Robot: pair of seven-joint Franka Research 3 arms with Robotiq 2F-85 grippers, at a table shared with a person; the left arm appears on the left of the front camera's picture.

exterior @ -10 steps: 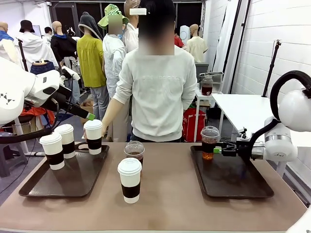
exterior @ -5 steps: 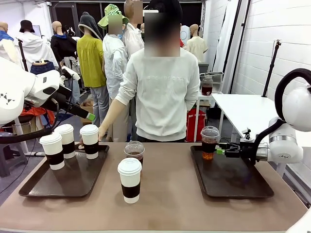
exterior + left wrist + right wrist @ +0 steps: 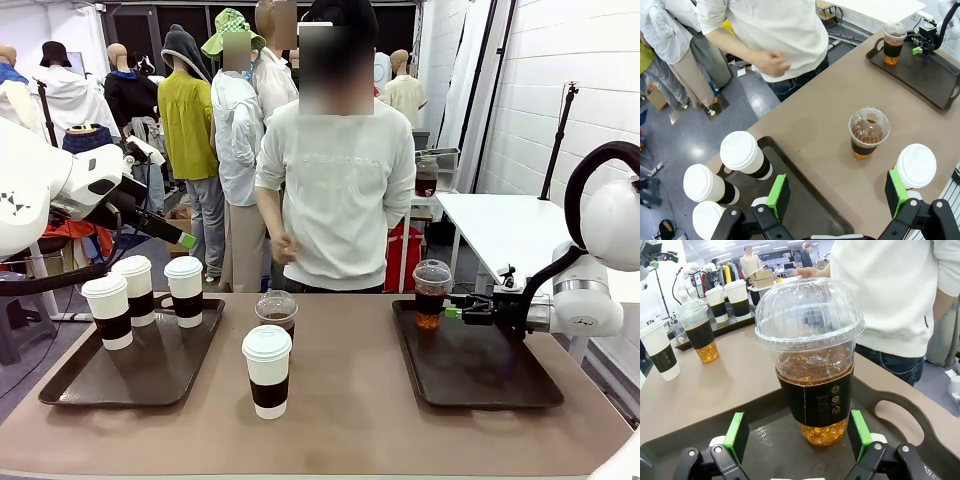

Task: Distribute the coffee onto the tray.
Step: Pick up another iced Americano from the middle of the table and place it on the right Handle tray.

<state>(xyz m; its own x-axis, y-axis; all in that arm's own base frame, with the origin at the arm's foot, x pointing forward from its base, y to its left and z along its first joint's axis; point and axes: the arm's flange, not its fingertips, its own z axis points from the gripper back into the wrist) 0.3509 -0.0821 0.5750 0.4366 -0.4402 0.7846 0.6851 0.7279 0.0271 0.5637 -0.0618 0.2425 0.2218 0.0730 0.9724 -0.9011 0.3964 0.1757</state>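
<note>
The clear dome-lidded cup [image 3: 812, 365] is standing upright on the right tray [image 3: 480, 385], at twelve o'clock from the right gripper [image 3: 799, 436]. Its long axis is running vertically while the fingers are being held level with the table. The green pads [image 3: 737, 432] are being held spread wide at either side of the cup's base, one well clear and the other just beside it, so nothing is being pinched. The right arm is being held low over the tray, stretched in from three o'clock in the front view.

Two drinks are waiting on the bare table [image 3: 350, 420] between the trays: a lidded paper cup [image 3: 267, 370] and a second dome-lidded cup [image 3: 277, 312] just behind it. The left gripper [image 3: 837, 195] is being held high and pointed downward, jaws spread and empty. From it, that second cup is lying at one o'clock and the paper cup at two o'clock, just beside one pad. On the left tray [image 3: 140, 375], three paper cups [image 3: 133, 290] are already sitting. The left arm is judged the nearer to the waiting drinks.
</note>
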